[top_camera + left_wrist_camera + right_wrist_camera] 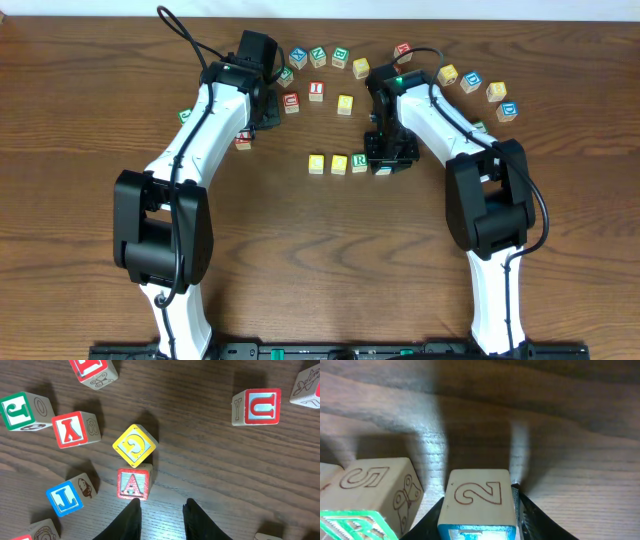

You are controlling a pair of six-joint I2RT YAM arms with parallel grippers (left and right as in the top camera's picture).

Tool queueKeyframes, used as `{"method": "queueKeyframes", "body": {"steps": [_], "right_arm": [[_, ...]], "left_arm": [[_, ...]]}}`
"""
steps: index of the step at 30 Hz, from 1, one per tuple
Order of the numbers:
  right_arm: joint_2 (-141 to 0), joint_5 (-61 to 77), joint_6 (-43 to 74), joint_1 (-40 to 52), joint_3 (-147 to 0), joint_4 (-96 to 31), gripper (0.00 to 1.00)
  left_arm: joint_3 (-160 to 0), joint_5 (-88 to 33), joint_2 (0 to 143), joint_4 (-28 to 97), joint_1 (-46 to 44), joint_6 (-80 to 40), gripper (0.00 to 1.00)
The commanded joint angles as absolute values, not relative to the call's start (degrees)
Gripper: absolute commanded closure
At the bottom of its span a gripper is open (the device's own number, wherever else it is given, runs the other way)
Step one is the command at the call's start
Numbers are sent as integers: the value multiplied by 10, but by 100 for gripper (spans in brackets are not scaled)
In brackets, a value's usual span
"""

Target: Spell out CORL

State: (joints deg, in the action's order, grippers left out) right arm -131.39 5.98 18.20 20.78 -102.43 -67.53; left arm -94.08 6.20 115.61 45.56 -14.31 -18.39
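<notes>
Right gripper [479,504] opens around a blue-faced wooden cube [477,491] just beside a green-faced wooden cube [374,485]; left gripper [161,506], well apart from it, fingers spread.

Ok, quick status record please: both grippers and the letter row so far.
left gripper: open, empty, fingertips well above the table, near red A block
right gripper: opening around blue-faced block at row's right end
row: three blocks placed, green R block last
blue-faced block's letter: not visible
</notes>
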Motion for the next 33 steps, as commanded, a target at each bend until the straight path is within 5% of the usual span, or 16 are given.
{"method": "queueKeyframes", "body": {"steps": [1,15,19,21,24,33], "right_arm": [[-1322,66,177,212,-1021,-682,62],[-1206,77,156,199,-1085,-730,57],[-1123,77,145,175,-1087,-748,58],[-1076,77,139,154,-1087,-761,64],[-1029,78,136,122,-1087,-779,96],[-1014,142,106,79,-978,-722,99]], "left_arm": [[-936,69,1154,455,-141,-192,72],[-968,64,1076,498,-141,-174,72],[-980,30,983,580,-141,-174,81],[-980,30,936,605,-141,-174,89],[-976,29,905,625,-141,-174,92],[-844,-86,948,552,-141,-174,93]]}}
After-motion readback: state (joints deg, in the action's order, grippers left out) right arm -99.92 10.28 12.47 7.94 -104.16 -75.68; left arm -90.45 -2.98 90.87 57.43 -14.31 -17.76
